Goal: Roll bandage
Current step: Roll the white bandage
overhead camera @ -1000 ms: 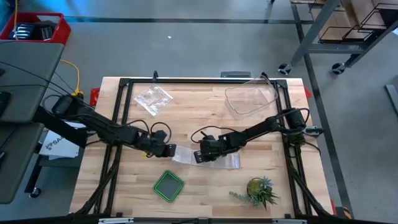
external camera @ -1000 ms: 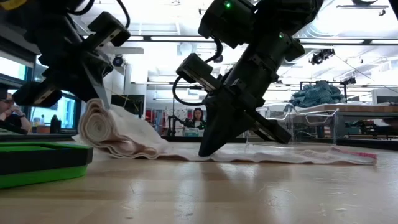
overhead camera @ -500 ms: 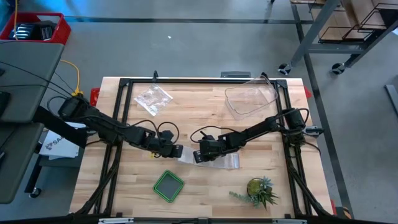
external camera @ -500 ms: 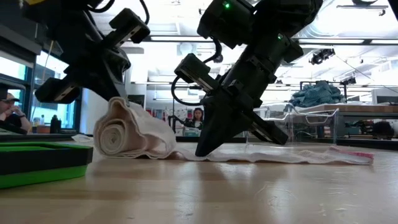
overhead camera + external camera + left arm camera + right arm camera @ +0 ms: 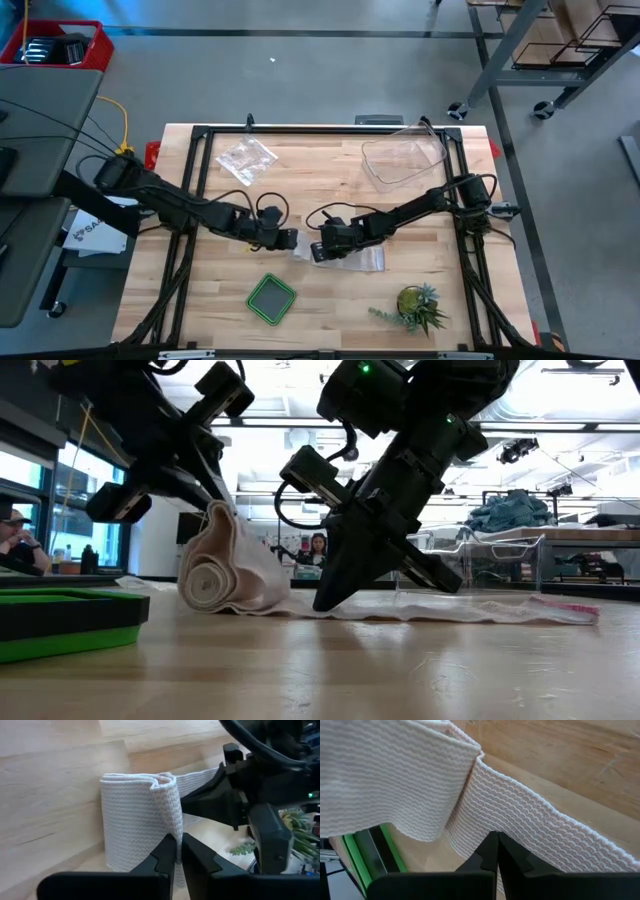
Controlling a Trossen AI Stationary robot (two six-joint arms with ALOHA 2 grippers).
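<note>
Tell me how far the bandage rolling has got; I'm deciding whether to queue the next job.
Partly done. One end of the bandage is already wound into a loose roll, standing on the table. In hand: the left hand pinches the roll's outer layer, while the right hand, shut, presses the strip flat beside it. Left: the unrolled tail lying flat on the wood has yet to be wound in.
</note>
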